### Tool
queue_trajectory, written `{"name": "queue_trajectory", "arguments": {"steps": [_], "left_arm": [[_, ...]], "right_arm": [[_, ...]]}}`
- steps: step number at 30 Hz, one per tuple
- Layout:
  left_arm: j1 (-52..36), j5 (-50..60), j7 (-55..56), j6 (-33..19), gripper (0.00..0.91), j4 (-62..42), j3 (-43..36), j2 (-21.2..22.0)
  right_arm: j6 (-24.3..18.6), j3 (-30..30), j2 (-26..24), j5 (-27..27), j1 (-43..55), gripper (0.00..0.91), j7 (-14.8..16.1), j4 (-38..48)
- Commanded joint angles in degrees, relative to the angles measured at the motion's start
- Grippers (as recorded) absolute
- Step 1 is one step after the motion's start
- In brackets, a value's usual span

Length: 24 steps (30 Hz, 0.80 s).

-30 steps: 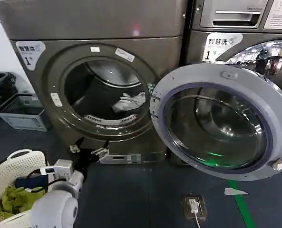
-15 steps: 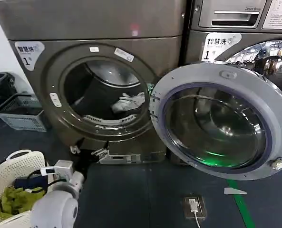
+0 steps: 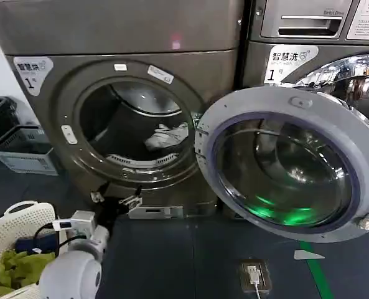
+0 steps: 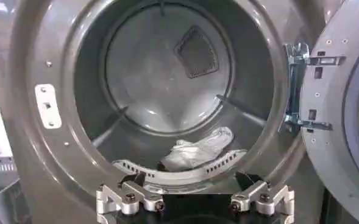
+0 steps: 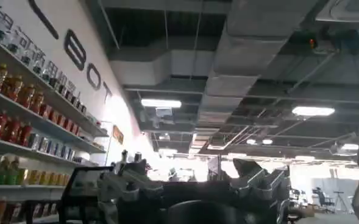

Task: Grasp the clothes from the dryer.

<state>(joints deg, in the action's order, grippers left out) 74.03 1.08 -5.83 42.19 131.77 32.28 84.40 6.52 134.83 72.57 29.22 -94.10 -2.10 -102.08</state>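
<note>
Straight ahead of your left gripper (image 4: pixel 194 204), past its two metal fingers (image 4: pixel 125 198) standing wide apart with nothing between them, the dryer (image 3: pixel 190 37) shows its round porthole. You see the same gripper (image 3: pixel 119 202) low in the head view, just in front of the machine's base, beneath the opening.

Beyond the fingertips, the clothes (image 4: pixel 197 152) lie on the drum floor just behind the perforated lip: a small crumpled bundle of soft white and light-grey fabric, well apart from the gripper. From the head they (image 3: pixel 167 135) sit toward the door side of the drum.

On the dryer's upper corner, a white label (image 3: pixel 32 68) carries Chinese characters and a "1". Two small white stickers on the porthole ring are too small to read. The front is brushed bronze-grey metal; the drum's back wall is smooth steel with a dark mesh patch.

To the gripper's right, the door (image 3: pixel 290 165) hangs open: a grey rim around domed glass, hinged beside the porthole. Behind it, a second machine (image 3: pixel 308 37) bears a similar white label with a "1".

Your right gripper (image 5: pixel 194 189) points up at a ceiling of ducts and strip lights; its fingers stand wide apart. Large dark letters reading "BOT" run along a wall above shelves of bottles (image 5: pixel 21 97).
</note>
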Motion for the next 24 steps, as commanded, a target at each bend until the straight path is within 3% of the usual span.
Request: {"name": "queue_trajectory", "arguments": {"steps": [1, 24], "left_arm": [[-0.39, 0.13, 0.02, 2.81, 0.907, -0.25, -0.09, 0.15], [-0.26, 0.57, 0.04, 2.81, 0.907, -0.34, -0.01, 0.08]], "right_arm": [[0.00, 0.06, -0.05, -0.03, -0.06, 0.907, -0.03, 0.15], [0.13, -0.66, 0.13, -0.10, 0.39, 0.907, -0.05, -1.09]]}}
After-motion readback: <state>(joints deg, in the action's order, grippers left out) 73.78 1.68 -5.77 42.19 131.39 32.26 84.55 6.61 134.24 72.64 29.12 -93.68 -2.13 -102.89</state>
